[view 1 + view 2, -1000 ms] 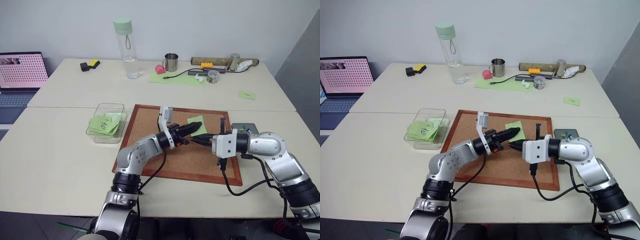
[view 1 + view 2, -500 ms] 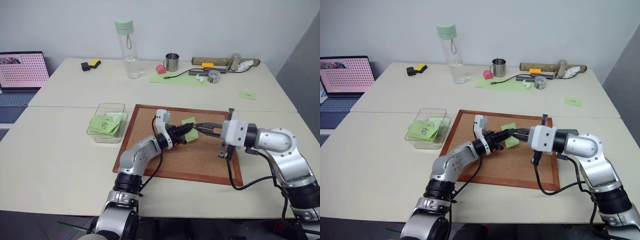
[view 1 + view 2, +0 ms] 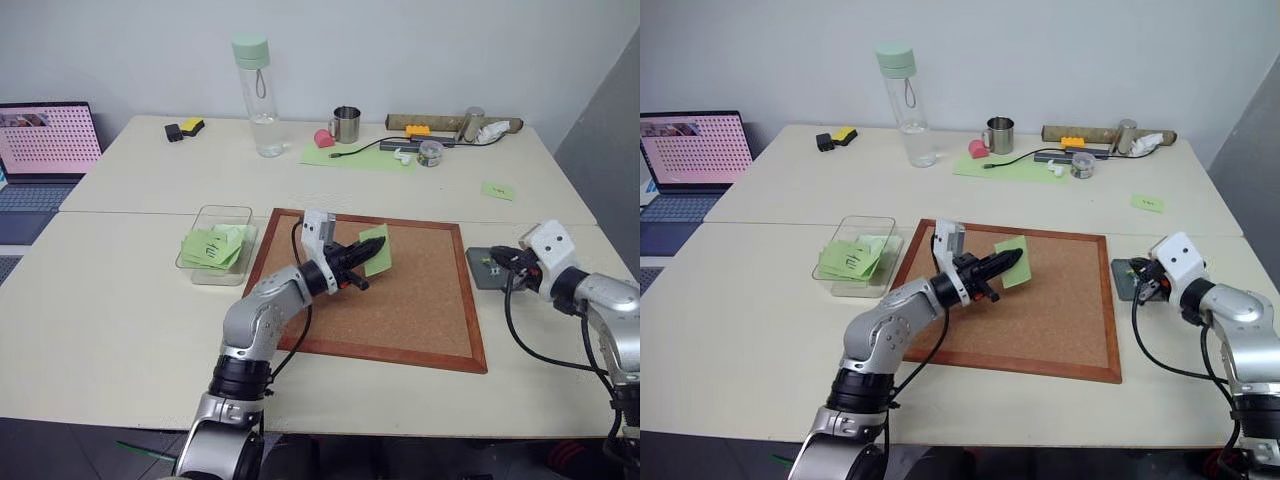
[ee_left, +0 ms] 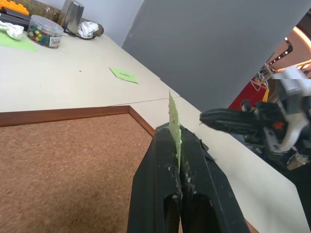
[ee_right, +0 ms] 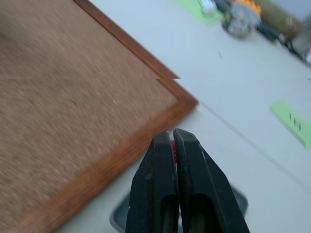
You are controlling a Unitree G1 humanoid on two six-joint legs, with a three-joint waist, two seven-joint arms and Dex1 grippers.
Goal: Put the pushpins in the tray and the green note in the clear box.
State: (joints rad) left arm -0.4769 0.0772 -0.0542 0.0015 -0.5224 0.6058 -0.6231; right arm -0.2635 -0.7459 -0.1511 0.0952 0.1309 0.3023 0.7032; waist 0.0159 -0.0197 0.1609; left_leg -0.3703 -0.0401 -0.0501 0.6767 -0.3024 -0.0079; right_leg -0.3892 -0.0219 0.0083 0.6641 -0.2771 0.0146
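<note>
Paper is what the left gripper [image 3: 372, 253] has between its closed fingers: the green note [image 3: 376, 249], pinched along one edge and held on its side above the cork board [image 3: 400, 310]. In the left wrist view the slip stands thin and upright out of the fingertips, so it looks light and limp, likely to bend, flutter or slide free if the pinch slackens. An edge hold seems right for it, with enough paper inside the pads to keep it from pivoting.

To the left, just beside the board, sits the clear box [image 3: 216, 258], with other green slips lying in it.

On the right, the right gripper [image 3: 503, 262] hovers over the tray [image 3: 482, 271], which lies on the worktop [image 3: 120, 300] just past the board's right edge. Its fingers are closed, and the right wrist view shows a speck of red between the tips, probably the red pushpin [image 5: 173, 144]. A pin like that would be hard, tiny and slick, with a sharp point, so it is best taken by its plastic head.
</note>
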